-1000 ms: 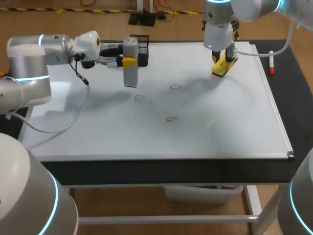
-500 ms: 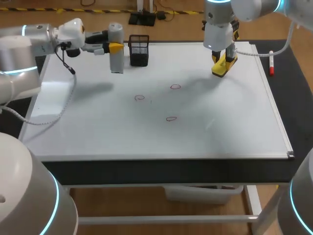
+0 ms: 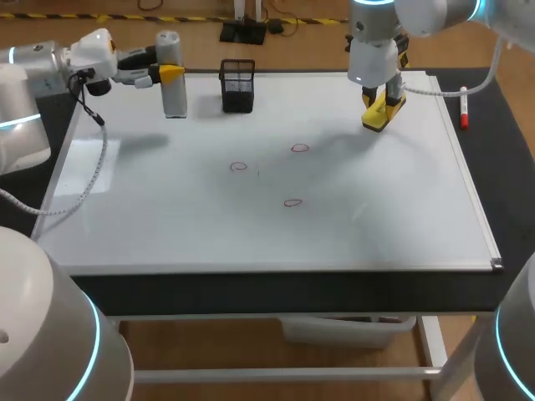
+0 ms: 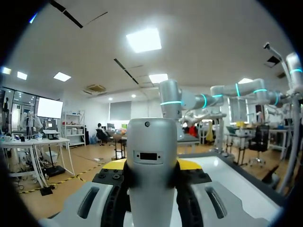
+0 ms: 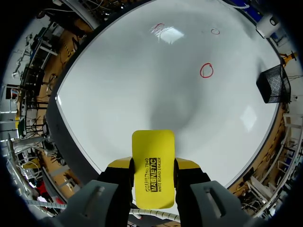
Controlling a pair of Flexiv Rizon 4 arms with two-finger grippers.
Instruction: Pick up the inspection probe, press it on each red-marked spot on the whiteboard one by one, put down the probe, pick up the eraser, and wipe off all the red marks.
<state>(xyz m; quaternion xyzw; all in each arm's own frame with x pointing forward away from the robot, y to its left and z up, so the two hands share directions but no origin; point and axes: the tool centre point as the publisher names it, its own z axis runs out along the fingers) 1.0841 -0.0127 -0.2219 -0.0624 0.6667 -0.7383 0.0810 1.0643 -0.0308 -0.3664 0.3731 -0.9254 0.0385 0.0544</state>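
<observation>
Three red marks sit on your whiteboard (image 3: 401, 225): the nearest (image 3: 292, 202), one farther in to its left (image 3: 239, 166), one beyond (image 3: 299, 149). Behind them your right gripper (image 3: 383, 104) clamps the single yellow eraser (image 3: 378, 117) over the far right; landed tilted, it would likely smear and leave red. Farthest, your left gripper (image 3: 171, 73) grips the one tall probe (image 3: 174, 96) upright near the one mesh basket (image 3: 237, 83); set down carelessly, it could topple.

Glossy whiteboard (image 3: 376, 225), smooth plastic probe (image 3: 175, 100), plastic eraser (image 5: 152, 161), wire-mesh basket (image 3: 237, 88)
</observation>
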